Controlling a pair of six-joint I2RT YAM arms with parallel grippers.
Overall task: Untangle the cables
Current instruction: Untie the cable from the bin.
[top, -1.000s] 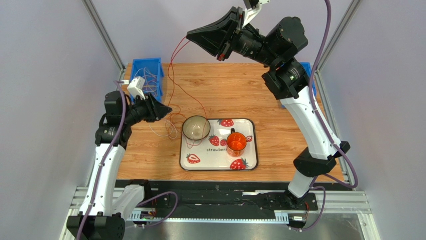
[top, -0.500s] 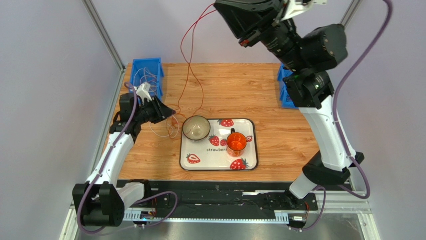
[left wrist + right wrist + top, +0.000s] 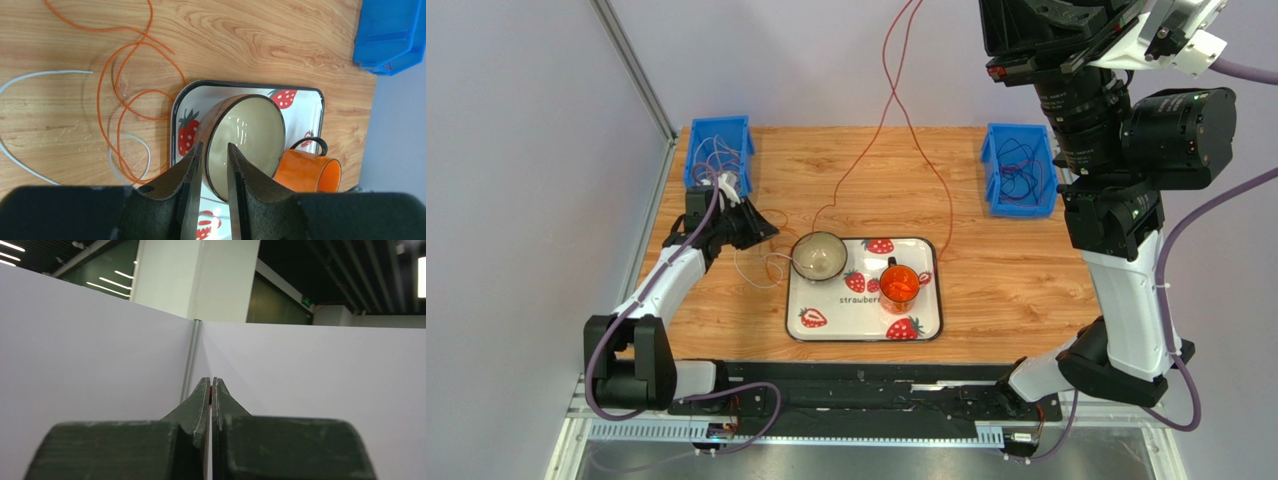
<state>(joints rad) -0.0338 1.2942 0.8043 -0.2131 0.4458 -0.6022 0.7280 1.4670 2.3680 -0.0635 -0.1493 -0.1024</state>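
Observation:
A long red cable (image 3: pixel 888 80) hangs from the top of the view and trails down to the table by the tray's right end (image 3: pixel 950 215). My right gripper (image 3: pixel 210 380) is raised high and shut on it, with a sliver of red between the pads. Its fingertips are cut off by the top edge of the top view. Orange (image 3: pixel 107 100) and white (image 3: pixel 35 75) cables lie looped on the wood left of the bowl. My left gripper (image 3: pixel 769 230) hovers low over them. Its jaws (image 3: pixel 214 146) stand narrowly parted, with nothing seen between them.
A strawberry-print tray (image 3: pixel 851 327) holds a beige bowl (image 3: pixel 818 256) and an orange mug (image 3: pixel 899 285). A blue bin (image 3: pixel 719 150) with more cables sits at the back left. Another blue bin (image 3: pixel 1018 170) with dark loops sits at the back right.
The right arm has swung up and to the right, pulling the red cable higher and out from the pile. The left gripper has edged toward the bowl and its jaws have narrowed a little.

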